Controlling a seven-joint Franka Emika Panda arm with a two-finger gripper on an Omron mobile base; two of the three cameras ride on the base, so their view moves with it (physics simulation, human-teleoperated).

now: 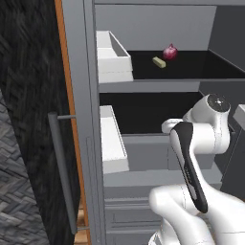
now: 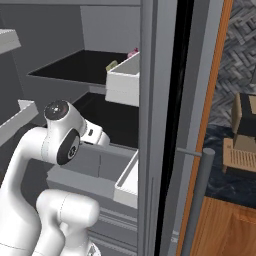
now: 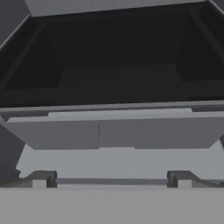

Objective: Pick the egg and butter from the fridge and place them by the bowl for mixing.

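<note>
Presently at the reach-in stage, nothing picked up. Nearest: gripper (image 3: 111,179) with jaws spread fully wide and nothing between them, fingertips (image 3: 41,179) at 6 o'clock of the hand view, aimed level into the fridge (image 1: 91,95) at the lower shelf (image 3: 118,78), a dark bare cavity at 12 o'clock above the grey drawer fronts (image 3: 113,131). Next out, in the left base view: white door bins (image 1: 112,143) at 9 o'clock of the arm, slim bar handle (image 1: 62,172) further toward 8 o'clock on the open door. Farther and higher: upper shelf (image 1: 191,72) carrying the butter (image 1: 159,62), a small pale tan stick lying flat near the shelf's front edge, and just beyond it at 1 o'clock a dark red onion-like item (image 1: 170,51), close but apparently not touching. Egg not located; bowl likewise not located. Judged: hand sits one shelf too low for the butter. To do well: lift the wrist clear of the shelf lip before advancing, come in above the butter, square the jaws across its short sides, not its length, and lower until the pads bracket it. Keep to the near side to avoid nudging the red item. Close gently; soft stick probably deforms or slips under a hard pinch. Withdraw straight back, clearing the upper door bin (image 1: 112,57) at 9 o'clock.
</note>
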